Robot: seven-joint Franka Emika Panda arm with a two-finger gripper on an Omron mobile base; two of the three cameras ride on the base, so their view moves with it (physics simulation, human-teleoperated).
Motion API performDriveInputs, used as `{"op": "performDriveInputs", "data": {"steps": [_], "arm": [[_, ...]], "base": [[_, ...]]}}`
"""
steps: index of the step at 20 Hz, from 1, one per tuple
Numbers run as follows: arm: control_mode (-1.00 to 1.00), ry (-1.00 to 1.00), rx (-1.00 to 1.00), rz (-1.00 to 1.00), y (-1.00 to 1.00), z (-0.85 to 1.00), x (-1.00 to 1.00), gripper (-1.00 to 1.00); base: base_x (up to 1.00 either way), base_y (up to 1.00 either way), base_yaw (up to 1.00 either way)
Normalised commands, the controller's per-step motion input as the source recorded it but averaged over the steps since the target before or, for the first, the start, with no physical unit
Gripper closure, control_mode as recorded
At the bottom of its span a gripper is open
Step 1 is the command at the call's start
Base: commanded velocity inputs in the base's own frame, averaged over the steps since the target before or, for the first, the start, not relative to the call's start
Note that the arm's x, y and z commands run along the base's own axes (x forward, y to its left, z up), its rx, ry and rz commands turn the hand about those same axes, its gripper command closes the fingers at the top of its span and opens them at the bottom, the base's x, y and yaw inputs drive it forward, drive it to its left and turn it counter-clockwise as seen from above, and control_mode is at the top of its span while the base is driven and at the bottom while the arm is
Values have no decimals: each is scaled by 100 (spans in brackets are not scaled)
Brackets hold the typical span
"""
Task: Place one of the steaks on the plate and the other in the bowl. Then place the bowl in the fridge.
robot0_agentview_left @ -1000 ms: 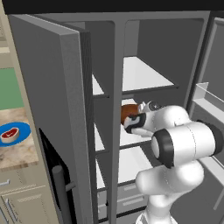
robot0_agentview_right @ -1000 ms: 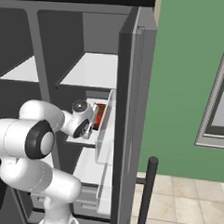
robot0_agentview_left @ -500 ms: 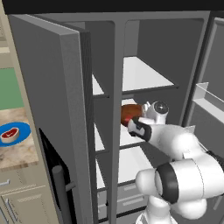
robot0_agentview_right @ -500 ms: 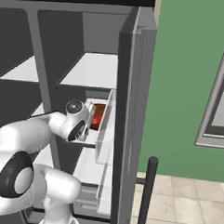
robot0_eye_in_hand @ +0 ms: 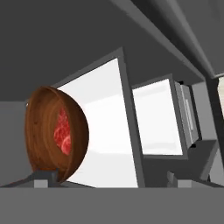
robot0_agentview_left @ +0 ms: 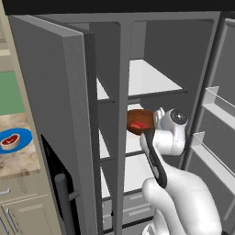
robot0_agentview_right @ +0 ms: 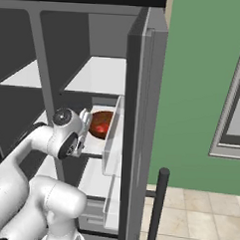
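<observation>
The dark brown bowl (robot0_agentview_left: 139, 121) rests on a middle white shelf inside the open fridge (robot0_agentview_left: 50, 92), with the bright red steak (robot0_agentview_left: 137, 125) in it. My gripper (robot0_agentview_left: 155, 123) is just right of the bowl, open and empty. In the hand view, which is rolled, the bowl (robot0_eye_in_hand: 53, 133) with its steak (robot0_eye_in_hand: 63, 131) sits at the left above one fingertip (robot0_eye_in_hand: 43, 178), outside the gap of the gripper (robot0_eye_in_hand: 111, 181). In the right base view the bowl (robot0_agentview_right: 102, 123) lies beyond the gripper (robot0_agentview_right: 88, 124). The blue plate (robot0_agentview_left: 16, 140) on the counter at the left carries the fat-rimmed steak (robot0_agentview_left: 9, 140).
The left fridge door (robot0_agentview_left: 69, 151) stands open between the counter and the shelves. The right door (robot0_agentview_right: 143, 103) with its clear bins (robot0_agentview_right: 112, 141) is close beside the hand. White shelves (robot0_agentview_left: 147, 80) lie above and below. A green wall (robot0_agentview_right: 203, 86) is to the right.
The hand has drawn back a little from the bowl toward the right, and the arm's elbow has swung down and nearer the cameras. The bowl stays on the shelf.
</observation>
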Motion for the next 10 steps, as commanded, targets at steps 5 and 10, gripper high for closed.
{"op": "performDriveInputs", "data": {"steps": [5, 10], "arm": [[-100, 9, 0, 0, 3, 68, -83, -100], [-100, 14, 0, 0, 4, 69, -82, -100]], "base": [[0, 0, 0], [0, 0, 0]]}}
